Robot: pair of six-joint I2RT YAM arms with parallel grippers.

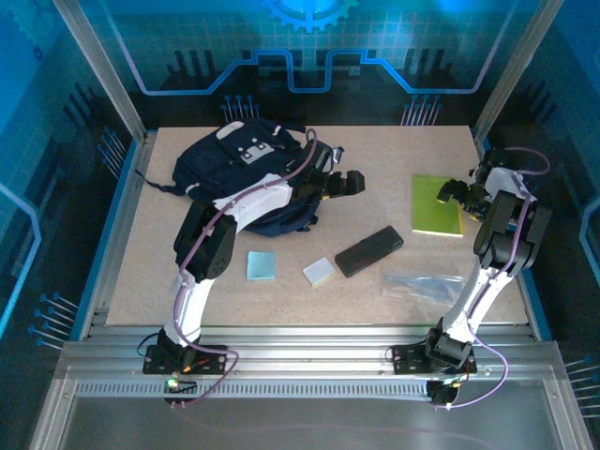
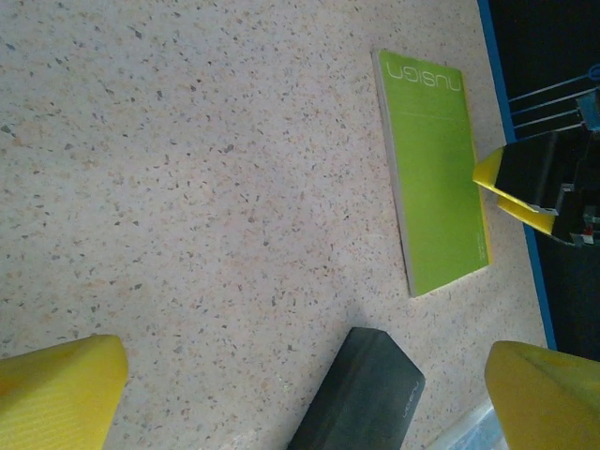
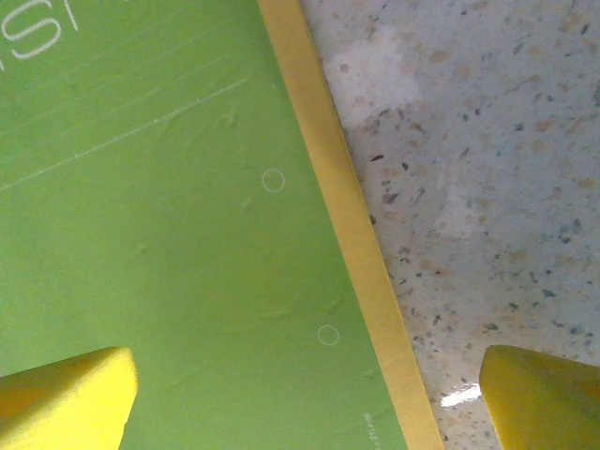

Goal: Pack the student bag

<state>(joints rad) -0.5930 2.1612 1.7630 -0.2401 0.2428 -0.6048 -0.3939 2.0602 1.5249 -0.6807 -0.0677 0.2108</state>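
While the green notebook (image 1: 436, 206) lies flat on the speckled tabletop (image 1: 394, 150), the right jaws hang directly over its right-hand edge. They are spread wide and have hold of nothing. In the right wrist view one yellow fingertip (image 3: 61, 398) is above the green cover and the other is above bare tabletop beyond the notebook's yellow border strip (image 3: 347, 234).

The student bag (image 1: 248, 173), dark navy with pale patches, lies slumped well to the left of the notebook and a little farther back. The left arm reaches across the bag's near side. Its jaws are between the bag and the notebook, closer to the bag, and are turned toward the notebook. They too are fully parted and empty, and their yellow fingertips (image 2: 56, 394) frame open tabletop.

A black pencil case (image 1: 368, 251) lies at an angle just left of the notebook's near corner, apart from it. Farther left of the notebook, past the pencil case, are a pale sticky-note pad (image 1: 319, 272) and then a light blue one (image 1: 262, 265). A clear plastic sleeve (image 1: 422, 284) lies on the near side of the notebook.
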